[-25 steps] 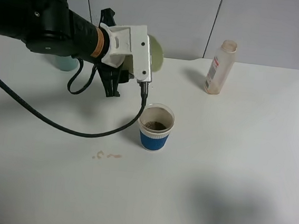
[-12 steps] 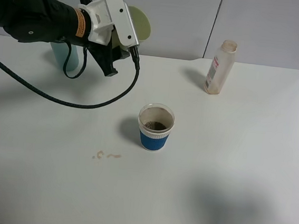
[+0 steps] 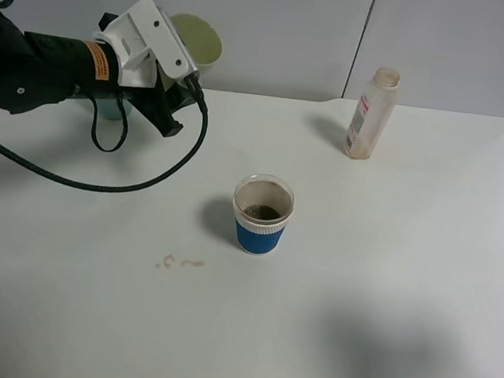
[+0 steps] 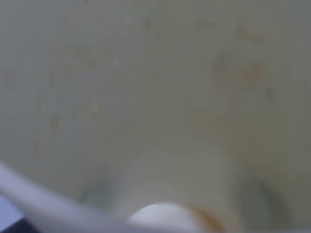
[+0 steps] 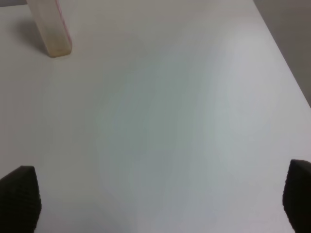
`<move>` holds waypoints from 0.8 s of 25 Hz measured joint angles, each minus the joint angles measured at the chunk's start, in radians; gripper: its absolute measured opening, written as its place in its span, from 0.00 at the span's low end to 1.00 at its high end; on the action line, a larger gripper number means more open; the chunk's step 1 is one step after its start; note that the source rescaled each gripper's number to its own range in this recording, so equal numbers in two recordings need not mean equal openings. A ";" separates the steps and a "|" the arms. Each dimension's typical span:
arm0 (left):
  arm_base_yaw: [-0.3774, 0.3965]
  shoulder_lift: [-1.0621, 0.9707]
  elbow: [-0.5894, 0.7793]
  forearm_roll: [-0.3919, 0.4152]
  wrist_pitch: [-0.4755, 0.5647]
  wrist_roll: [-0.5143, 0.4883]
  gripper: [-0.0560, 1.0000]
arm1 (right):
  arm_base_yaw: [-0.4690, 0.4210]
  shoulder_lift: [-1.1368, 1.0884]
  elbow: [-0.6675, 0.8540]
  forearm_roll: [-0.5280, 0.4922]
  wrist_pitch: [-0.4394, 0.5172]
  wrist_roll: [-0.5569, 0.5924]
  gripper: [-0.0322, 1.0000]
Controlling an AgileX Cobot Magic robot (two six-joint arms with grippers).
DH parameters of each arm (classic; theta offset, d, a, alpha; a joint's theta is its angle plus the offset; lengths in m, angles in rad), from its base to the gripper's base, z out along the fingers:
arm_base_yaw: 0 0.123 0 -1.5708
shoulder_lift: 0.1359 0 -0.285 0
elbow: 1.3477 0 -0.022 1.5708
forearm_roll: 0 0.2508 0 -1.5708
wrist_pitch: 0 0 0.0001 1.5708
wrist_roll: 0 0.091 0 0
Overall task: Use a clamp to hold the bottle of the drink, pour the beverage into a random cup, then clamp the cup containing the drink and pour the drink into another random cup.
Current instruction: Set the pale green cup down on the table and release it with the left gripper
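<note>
My left gripper (image 3: 185, 65) is shut on the pale yellow-green tumbler (image 3: 197, 40), held above the table's far left with its mouth turned upward. In the left wrist view the tumbler's blurred wall (image 4: 155, 97) fills the picture and the fingers do not show. The blue-sleeved paper cup (image 3: 262, 215) stands mid-table with dark brown drink (image 3: 261, 212) in its bottom. At the back right, the bottle (image 3: 371, 113) stands upright and capless, and looks empty. Its base (image 5: 51, 29) shows in the right wrist view, far from my open right gripper (image 5: 158, 199), which holds nothing.
A teal tumbler (image 3: 108, 105) stands behind my left arm, mostly hidden. Small brown spill marks (image 3: 180, 262) lie on the white table (image 3: 403, 284) in front of the paper cup. The arm's black cable (image 3: 101, 183) loops over the table's left side.
My left arm has swung back and to the left, away from the paper cup. The yellow-green tumbler has turned from tipped over to mouth-up.
</note>
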 joint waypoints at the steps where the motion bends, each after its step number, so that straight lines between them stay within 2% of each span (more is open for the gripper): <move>1: 0.000 0.000 0.020 -0.025 -0.025 0.034 0.08 | 0.000 0.000 0.000 0.000 0.000 0.000 1.00; 6: 0.000 0.000 0.099 -0.143 -0.155 0.155 0.08 | 0.000 0.000 0.000 0.000 0.000 0.000 1.00; 11: 0.000 0.000 0.173 -0.267 -0.314 0.224 0.08 | 0.000 0.000 0.000 0.000 0.000 0.000 1.00; 16: 0.049 0.009 0.234 -0.305 -0.426 0.225 0.08 | 0.000 0.000 0.000 0.000 0.000 0.000 1.00; 20: 0.095 0.042 0.272 -0.310 -0.495 0.172 0.08 | 0.000 0.000 0.000 0.000 0.000 0.000 1.00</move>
